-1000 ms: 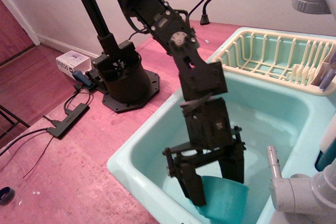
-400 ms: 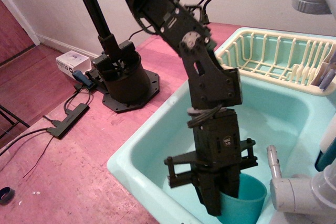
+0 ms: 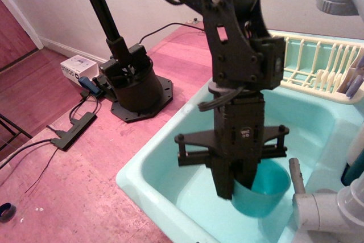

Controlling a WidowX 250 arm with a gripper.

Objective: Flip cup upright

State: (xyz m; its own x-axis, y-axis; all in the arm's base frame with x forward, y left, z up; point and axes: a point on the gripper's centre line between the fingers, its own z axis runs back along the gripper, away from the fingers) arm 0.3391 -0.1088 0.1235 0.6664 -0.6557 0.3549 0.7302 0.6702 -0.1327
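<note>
The teal cup (image 3: 264,192) hangs in my black gripper (image 3: 236,189) over the near right part of the pale mint sink basin (image 3: 153,166). Its round mouth faces up and toward the camera, and it is slightly tilted. The gripper points straight down and its fingers (image 3: 224,183) are closed on the cup's left wall. The cup is lifted a little above the sink floor. Its handle is hidden.
A cream dish rack (image 3: 318,64) sits at the back of the sink. A grey faucet (image 3: 318,209) stands close to the cup at the front right. The arm's base (image 3: 133,86), a white box (image 3: 77,66) and cables lie on the pink countertop at left.
My gripper has turned the cup from lying sideways to mouth-up, lifted it and moved it right, toward the faucet. The arm now stands more vertical.
</note>
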